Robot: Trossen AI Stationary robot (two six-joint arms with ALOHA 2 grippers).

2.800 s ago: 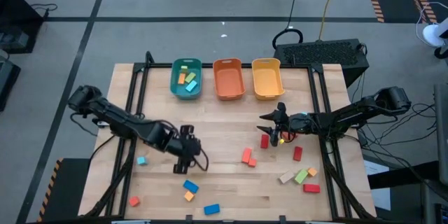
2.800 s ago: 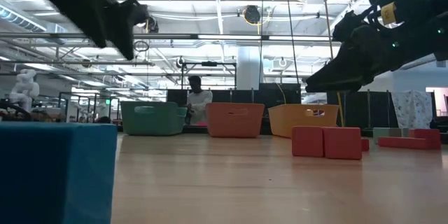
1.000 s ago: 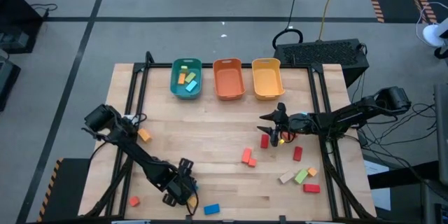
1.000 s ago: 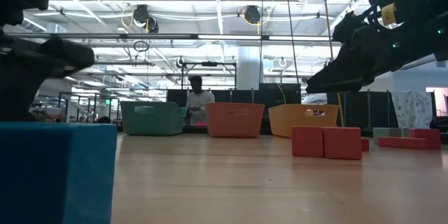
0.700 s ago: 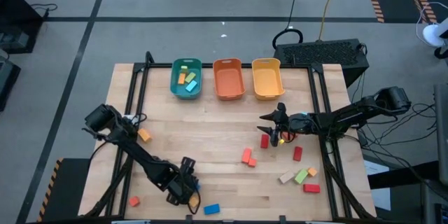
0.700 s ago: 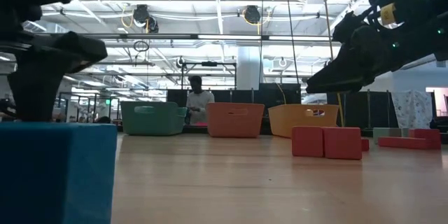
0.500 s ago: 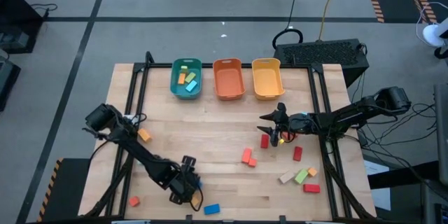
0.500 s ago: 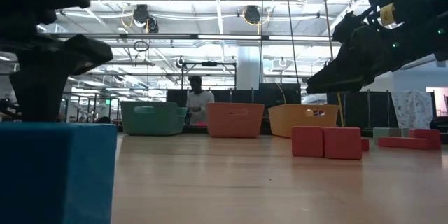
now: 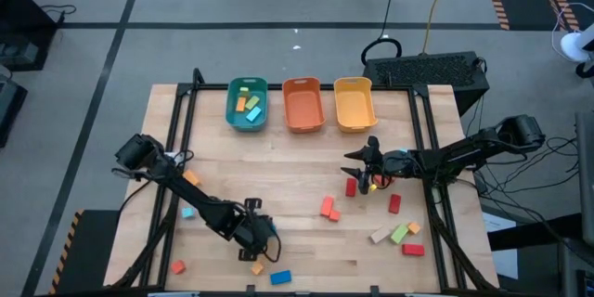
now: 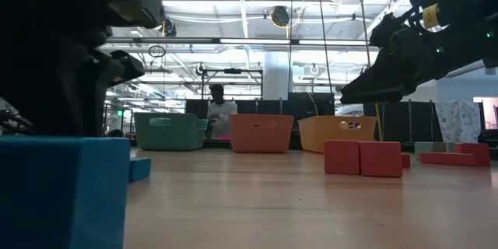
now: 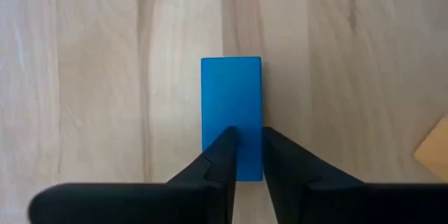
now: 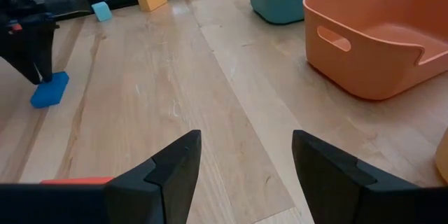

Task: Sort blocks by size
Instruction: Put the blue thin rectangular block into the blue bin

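Wooden blocks lie scattered on the table. My left gripper (image 9: 259,238) is near the front, left of centre, pointing down over a blue bar block (image 11: 231,112) that lies flat. Its fingertips (image 11: 249,140) stand close together, the gap narrower than the block. The right wrist view also shows this gripper (image 12: 31,49) over the block (image 12: 50,89). My right gripper (image 9: 368,173) hangs open and empty right of centre, above a red block (image 9: 351,187). My left gripper points straight down over one end of the blue block's top face (image 11: 241,161). I cannot tell whether the fingertips touch it. The block lies flat on the table.
Teal (image 9: 247,121), orange (image 9: 303,122) and yellow (image 9: 354,122) bins stand at the far edge; the teal one holds some blocks. Loose blocks include an orange one (image 9: 257,266), a blue bar (image 9: 280,277), a light-blue cube (image 9: 188,212), red ones (image 9: 328,207) and a cluster at the front right (image 9: 401,234).
My left gripper has come down and gone a little toward the table's front edge, ending over the blue block. Its arm has swung off the light-blue cube, which now shows.
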